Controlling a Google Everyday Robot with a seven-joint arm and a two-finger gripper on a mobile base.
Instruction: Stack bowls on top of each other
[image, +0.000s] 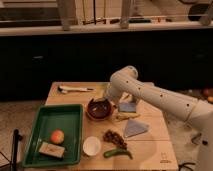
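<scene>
A glossy dark reddish-brown bowl (99, 108) sits near the middle of the wooden table (150, 150). Whether it is one bowl or two nested I cannot tell. My white arm reaches in from the right and bends down just behind and right of the bowl. My gripper (109, 101) is at the bowl's far right rim, mostly hidden by the arm's wrist. A small white bowl (92, 146) stands nearer the front edge.
A green tray (52, 117) at the left holds an orange fruit (57, 136) and a tan block (51, 149). A white utensil (74, 89) lies at the back left. A blue cloth (135, 128), a blue sponge (127, 107), a banana (125, 116), dark grapes (114, 138) and a green pepper (118, 153) lie to the right.
</scene>
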